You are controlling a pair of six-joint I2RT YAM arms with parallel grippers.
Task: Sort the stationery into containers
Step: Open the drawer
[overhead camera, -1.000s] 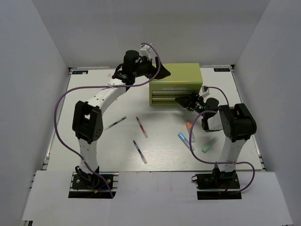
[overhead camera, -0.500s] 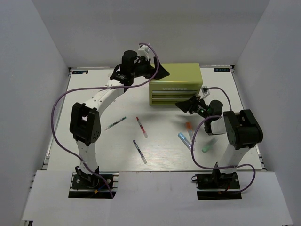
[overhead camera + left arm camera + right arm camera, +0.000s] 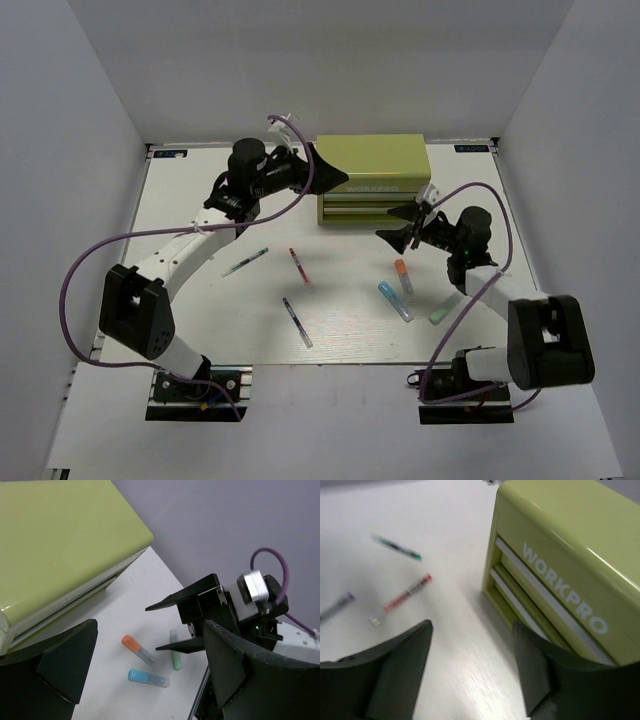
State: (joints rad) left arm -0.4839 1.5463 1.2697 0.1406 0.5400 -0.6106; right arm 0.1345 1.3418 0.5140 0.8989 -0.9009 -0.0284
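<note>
Olive metal chest (image 3: pixel 370 170) sits at the far side of the table (image 3: pixel 350 310), drawers (image 3: pixel 362 206) shut, pens (image 3: pixel 298 265) and markers (image 3: pixel 403 277) loose before it, while left gripper (image 3: pixel 340 180) and right gripper (image 3: pixel 392 222) hover spread and empty at its front, so I reckon pulling one drawer open comes next.

Left arm: the elbow had dropped leftward, toward the near edge of the counter (image 3: pixel 345 290). Its end effector (image 3: pixel 340 179) had come off the top left corner of the tool chest (image 3: pixel 372 160) and stood higher, beside the chest's left end.

Right arm: the elbow had swung back and rightward, forearm stretched out. Its end effector (image 3: pixel 388 223) had shifted slightly from the drawer fronts.
</note>
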